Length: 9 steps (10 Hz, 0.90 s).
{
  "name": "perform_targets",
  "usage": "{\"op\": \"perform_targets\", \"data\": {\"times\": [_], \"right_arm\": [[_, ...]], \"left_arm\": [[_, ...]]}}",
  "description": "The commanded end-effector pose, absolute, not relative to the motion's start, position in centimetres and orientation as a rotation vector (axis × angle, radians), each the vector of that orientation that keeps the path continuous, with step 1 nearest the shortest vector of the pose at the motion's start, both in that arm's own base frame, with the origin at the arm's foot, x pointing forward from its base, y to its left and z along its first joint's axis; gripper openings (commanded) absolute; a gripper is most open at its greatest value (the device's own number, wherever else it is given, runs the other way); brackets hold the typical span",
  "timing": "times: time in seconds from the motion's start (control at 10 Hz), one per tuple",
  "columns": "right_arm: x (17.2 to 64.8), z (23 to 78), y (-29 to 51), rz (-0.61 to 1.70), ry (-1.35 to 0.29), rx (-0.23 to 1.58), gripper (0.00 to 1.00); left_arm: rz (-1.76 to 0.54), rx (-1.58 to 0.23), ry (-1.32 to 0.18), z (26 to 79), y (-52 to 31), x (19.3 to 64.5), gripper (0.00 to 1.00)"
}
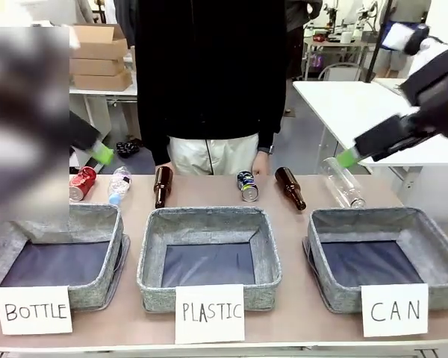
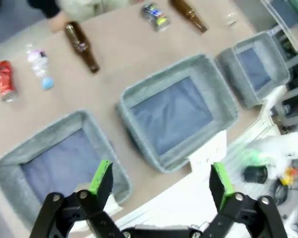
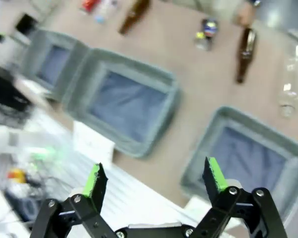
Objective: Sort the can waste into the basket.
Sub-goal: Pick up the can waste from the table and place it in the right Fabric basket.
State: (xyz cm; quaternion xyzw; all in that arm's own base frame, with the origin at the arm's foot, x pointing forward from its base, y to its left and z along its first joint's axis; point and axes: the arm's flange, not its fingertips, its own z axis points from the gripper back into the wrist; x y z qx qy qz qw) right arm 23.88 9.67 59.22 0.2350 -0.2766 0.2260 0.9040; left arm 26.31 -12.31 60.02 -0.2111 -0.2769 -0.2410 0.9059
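Both arms are up in the air with nothing in them. My left gripper point(image 2: 159, 181) has its jaws spread wide and empty, and the right gripper point(image 3: 156, 178) is the same, wide and empty, hovering high over the back right of the table.

Where the stuff is: the red can point(image 1: 81, 183) lies on its side at the left of the front view, just beside a crushed plastic bottle point(image 1: 119, 185). The blue can point(image 1: 247, 186) sits around the middle of the back row, between two brown bottles point(image 1: 162, 186), close to the person's hand point(image 1: 260, 163). The basket with the CAN card point(image 1: 394, 310) is at the lower right, and that basket point(image 1: 433, 231) looks empty so far.

How I'd play it: the blue can seems the easier first grab for the right arm, since it's nearest the target basket. It's dented and lying down, so I'd come in across its narrow width, not end to end, and squeeze gently so it doesn't squirt out. I'd keep clear of the brown bottle point(image 1: 290, 187) next to it. The red can probably goes to the left arm, watching that plastic bottle.
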Motion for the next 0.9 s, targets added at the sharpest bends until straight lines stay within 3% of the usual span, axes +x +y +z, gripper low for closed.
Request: {"op": "perform_targets", "data": {"times": [0.0, 0.2, 0.4, 0.5, 0.6, 0.7, 0.8], "right_arm": [[23.6, 58.8, 4.2, 0.001, -0.347, 1.360, 1.00], [24.2, 57.4, 0.7, -0.171, -0.392, 1.549, 1.00], [24.5, 56.6, -0.8, -0.245, -0.456, 1.563, 1.00], [24.8, 56.5, -0.8, -0.248, -0.464, 1.561, 1.00], [25.3, 56.4, 0.5, -0.203, -0.533, 1.439, 1.00], [26.2, 59.1, -3.3, -0.019, -0.442, 1.421, 1.00], [26.2, 59.1, -3.3, -0.019, -0.442, 1.421, 1.00]], "left_arm": [[-0.265, -1.254, -0.476, 58.6, -5.8, 27.7, 1.00], [0.017, -1.472, -0.553, 55.9, -1.1, 28.3, 1.00], [0.123, -1.500, -0.553, 53.8, 1.4, 29.2, 1.00], [0.169, -1.485, -0.538, 53.3, 1.2, 29.9, 1.00], [0.233, -1.304, -0.539, 53.0, 0.5, 30.7, 1.00], [0.006, -1.393, -0.540, 56.8, 4.4, 31.7, 1.00], [0.006, -1.393, -0.540, 56.8, 4.4, 31.7, 1.00]]}}
